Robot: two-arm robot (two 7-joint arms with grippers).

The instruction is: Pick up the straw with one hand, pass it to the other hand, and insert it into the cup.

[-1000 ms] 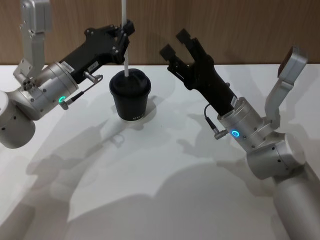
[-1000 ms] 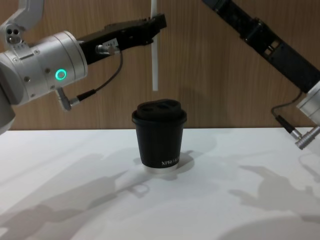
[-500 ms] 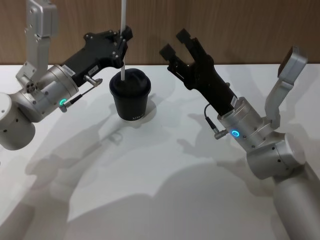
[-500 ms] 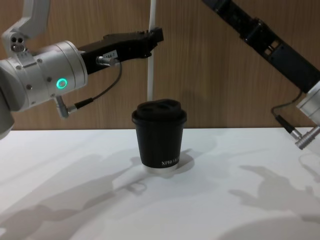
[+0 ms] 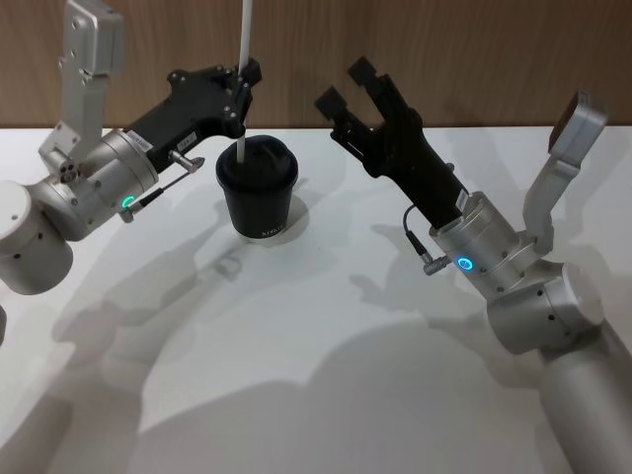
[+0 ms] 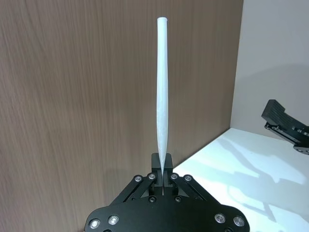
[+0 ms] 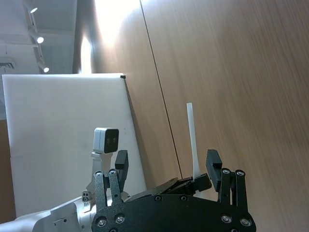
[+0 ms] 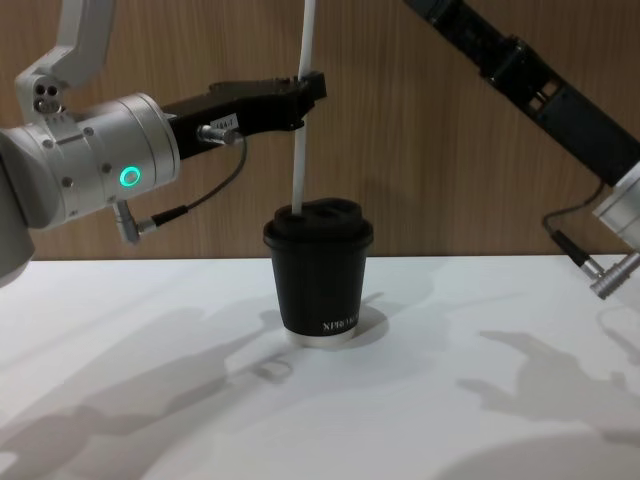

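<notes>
The white desk [image 5: 326, 365] spreads wide before a wood-panelled wall [image 8: 420, 150]; on the robot's right the right arm rises from its silver wrist [image 5: 481, 247] with a blue-lit ring, its long black link slanting up and back toward the wall; on the robot's left the left arm's silver cylinder [image 8: 100, 170], bearing a green glowing ring, sits above the desk's left part and reaches rightward toward the middle; the cup [image 8: 318, 270], black with a domed black lid and small white lettering, stands upright on the desk near its far edge, between the two arms and nearer the left one; the right tool [image 5: 348, 86] hangs in the air to the right of the cup and above its lid, its two fingers spread apart with nothing between them; the left tool [image 8: 310, 88] is poised directly above the cup's left side, its fingers pressed together on the straw [image 8: 301, 130]; the straw stands nearly upright, pinched about midway along its length, its top running out past the upper edge of the chest view, its lower end meeting the lid at the left of the dome; whether that tip has passed through the lid cannot be made out.
</notes>
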